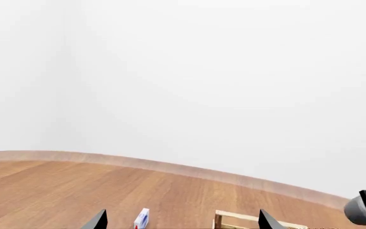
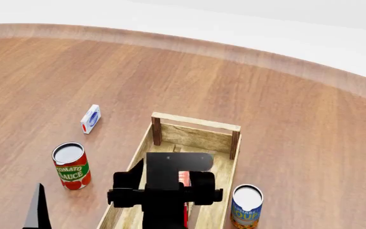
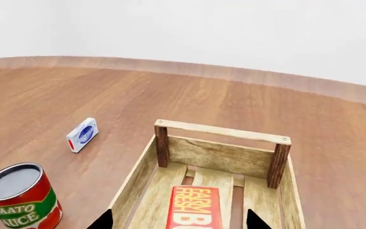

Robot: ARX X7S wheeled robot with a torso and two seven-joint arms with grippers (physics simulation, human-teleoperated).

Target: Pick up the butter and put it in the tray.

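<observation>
The butter (image 3: 194,208), a red-orange carton lettered in yellow, lies flat on the slats inside the tray (image 3: 221,130), a light-wood crate with darker corner posts. My right gripper (image 3: 181,222) is open just above it, one finger on each side, neither touching the carton. In the head view my right arm (image 2: 164,191) covers most of the butter (image 2: 184,179) inside the tray (image 2: 196,122). My left gripper (image 1: 183,224) is open and empty, off to the left of the tray (image 1: 237,217); one finger (image 2: 38,210) shows in the head view.
A tomato sauce can (image 2: 71,166) stands left of the tray and also shows in the right wrist view (image 3: 19,195). A blue-labelled can (image 2: 247,206) stands to its right. A small white-blue box (image 2: 91,119) lies further back left. The wooden table's far edge (image 2: 189,45) curves behind.
</observation>
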